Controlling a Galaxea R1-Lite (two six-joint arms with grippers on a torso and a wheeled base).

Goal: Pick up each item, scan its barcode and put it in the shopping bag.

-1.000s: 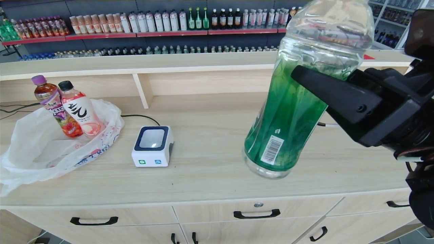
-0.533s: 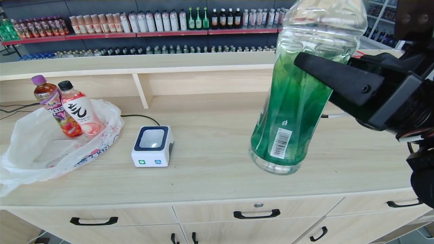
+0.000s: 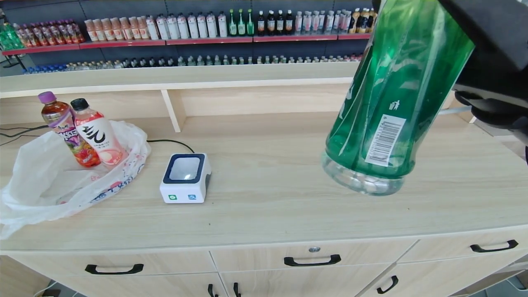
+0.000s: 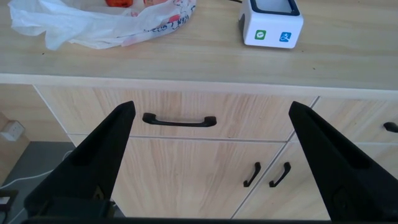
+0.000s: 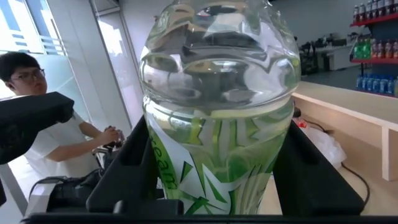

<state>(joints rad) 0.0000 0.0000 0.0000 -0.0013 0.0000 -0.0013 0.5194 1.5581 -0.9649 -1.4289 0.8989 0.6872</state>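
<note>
Note the neck and cap of the green bottle (image 3: 392, 103) cut off by the top edge of the head view, and most of the right end effector (image 5: 217, 180) cut off at that view's right edge. Treat the bottle's far side as hidden. Read the right end effector as clamped on the green bottle, with black fingers (image 5: 124, 174) on either side of the label in the right wrist view. Read the left end effector (image 4: 211, 109) as spread wide and empty, a little above the height of the surface, facing its front edge and the drawers. Note the pale wood of the surface, its raised back ledge, and the shelves (image 3: 206, 39) of drinks across the room behind. Locate the white scanner (image 3: 185, 177) near the middle, window up, with a black cable (image 3: 171, 142) behind it. Locate the shopping bag (image 3: 53, 185) lying at the robot's left, with a purple-capped bottle (image 3: 68, 130) and a black-capped bottle (image 3: 97, 134) standing just beside each other on it. Find the green bottle held above the right part of the surface, well apart from the scanner. Take its long axis as tilted: clear base down and toward the robot's left, upper end leaning up to the right. Note the barcode (image 3: 385, 140) facing the head camera.
</note>
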